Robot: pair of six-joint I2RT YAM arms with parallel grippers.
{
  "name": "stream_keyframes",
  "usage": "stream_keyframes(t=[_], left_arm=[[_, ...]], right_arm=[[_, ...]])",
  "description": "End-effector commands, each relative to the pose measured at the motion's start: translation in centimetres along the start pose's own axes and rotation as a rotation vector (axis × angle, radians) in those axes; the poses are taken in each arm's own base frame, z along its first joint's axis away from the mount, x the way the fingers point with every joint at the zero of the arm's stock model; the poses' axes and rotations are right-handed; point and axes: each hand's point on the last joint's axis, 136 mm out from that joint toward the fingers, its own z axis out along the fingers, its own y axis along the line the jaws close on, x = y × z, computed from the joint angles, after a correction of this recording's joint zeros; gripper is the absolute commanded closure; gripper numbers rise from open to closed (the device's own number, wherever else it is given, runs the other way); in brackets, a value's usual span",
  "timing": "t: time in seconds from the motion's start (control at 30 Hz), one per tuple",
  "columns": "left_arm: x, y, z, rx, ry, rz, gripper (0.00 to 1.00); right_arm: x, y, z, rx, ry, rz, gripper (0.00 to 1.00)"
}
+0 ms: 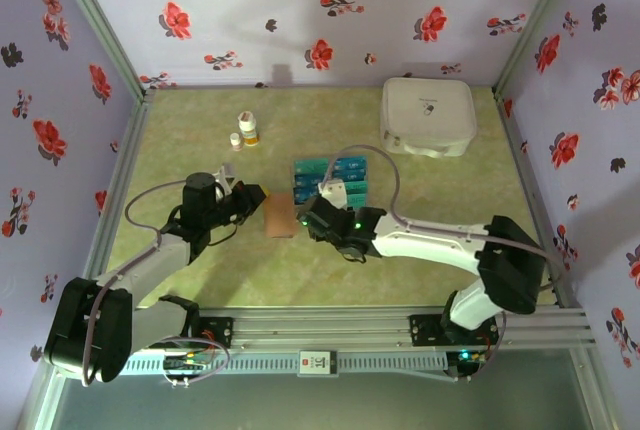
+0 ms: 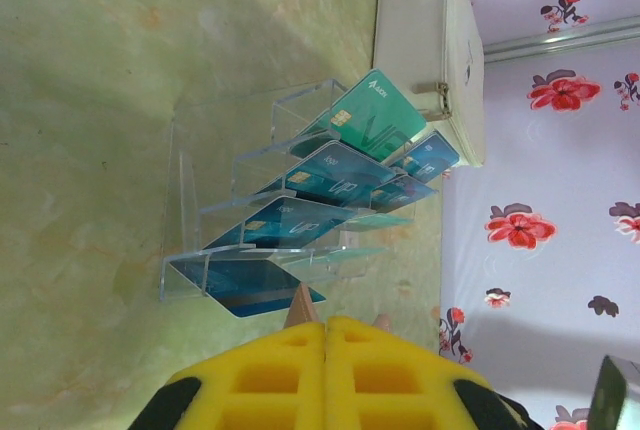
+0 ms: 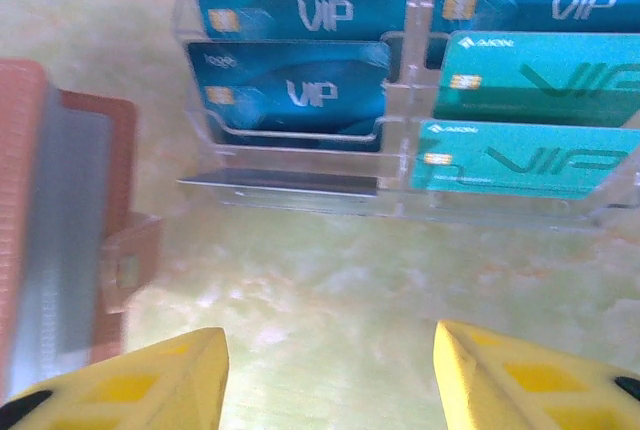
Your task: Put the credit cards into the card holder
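Credit cards (image 1: 332, 178) stood in a clear rack (image 1: 300, 165). We saw the card holder (image 1: 279, 216) held up just left of that rack, with the left gripper (image 1: 248, 200) clamped closed on its edge. The right gripper (image 3: 330, 360) hung spread and empty just before the rack.

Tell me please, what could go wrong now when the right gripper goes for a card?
The open right gripper may push the clear plastic tiered stand instead of lifting a thin teal-blue card; the stand looks light. The small brown leather-like wallet is held by the left gripper close beside it and could get bumped.
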Motion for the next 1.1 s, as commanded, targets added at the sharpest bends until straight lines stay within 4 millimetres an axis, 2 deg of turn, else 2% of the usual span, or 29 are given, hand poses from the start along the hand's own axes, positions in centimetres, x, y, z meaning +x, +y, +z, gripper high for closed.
stream_keyframes(t=[0.0, 0.13, 0.3, 0.47, 0.63, 0.77, 1.07], left_arm=[[-0.9, -1.3, -0.3, 0.031, -0.028, 0.043, 1.00], [-0.9, -1.3, -0.3, 0.031, -0.027, 0.042, 1.00], [-1.0, -1.5, -0.3, 0.036, -0.030, 0.042, 1.00], [-1.1, -1.8, -0.5, 0.041, -0.034, 0.045, 1.00], [-1.0, -1.9, -0.6, 0.043, -0.034, 0.046, 1.00], [-1.0, -1.9, -0.6, 0.042, -0.034, 0.045, 1.00], [-1.0, -1.8, -0.6, 0.041, -0.034, 0.042, 1.00]], right_arm=[[-1.9, 2.1, -1.4, -0.158, -0.050, 0.113, 0.42], [-2.6, 3.8, -2.1, -0.298, -0.054, 0.172, 0.42], [-2.4, 4.5, -0.8, -0.346, -0.024, 0.209, 0.45], [-1.2, 4.0, 1.1, -0.326, 0.006, 0.230, 0.54], [-0.4, 3.1, 2.0, -0.313, 0.017, 0.256, 0.60], [-0.1, 2.7, 2.6, -0.310, 0.025, 0.269, 0.60], [-0.2, 3.9, 3.3, -0.349, 0.039, 0.269, 0.60]])
